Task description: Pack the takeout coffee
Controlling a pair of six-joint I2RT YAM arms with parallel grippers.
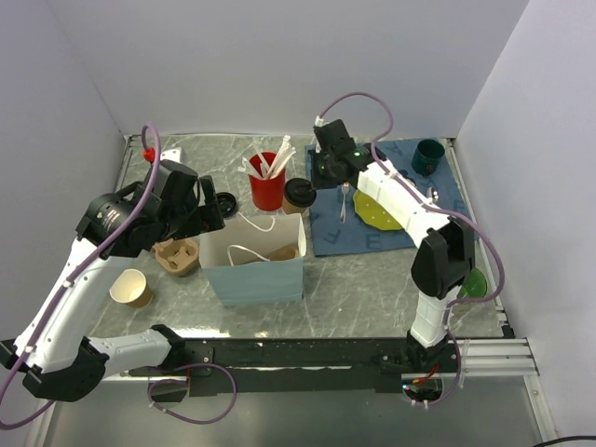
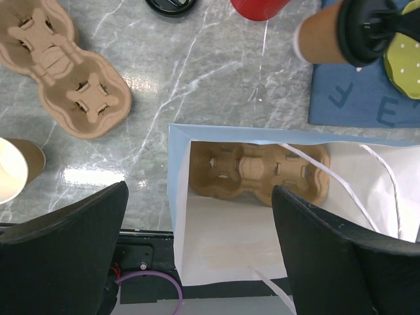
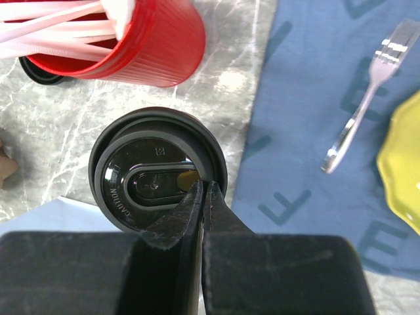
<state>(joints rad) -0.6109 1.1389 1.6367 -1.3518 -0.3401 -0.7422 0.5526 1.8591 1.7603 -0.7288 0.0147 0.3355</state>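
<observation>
The takeout coffee (image 1: 298, 194) (image 2: 335, 33), a brown paper cup with a black lid (image 3: 157, 174), stands upright between the red cup and the blue mat, just behind the bag. My right gripper (image 3: 203, 187) (image 1: 328, 168) is shut, its tips pressed together right over the lid's right rim; whether they touch it I cannot tell. The open light-blue paper bag (image 1: 265, 275) (image 2: 174, 170) holds a brown pulp cup carrier (image 2: 262, 170) on its floor. My left gripper (image 2: 200, 190) (image 1: 209, 216) hovers open over the bag's left wall, holding nothing.
A second cup carrier (image 1: 177, 256) and a lidless paper cup (image 1: 131, 289) sit left of the bag. Behind it stand a red cup of white utensils (image 1: 267, 186) and a loose black lid (image 1: 226, 201). The blue mat (image 1: 326, 233) carries a yellow plate (image 1: 377, 209), fork (image 1: 344, 200) and green mug (image 1: 428, 156).
</observation>
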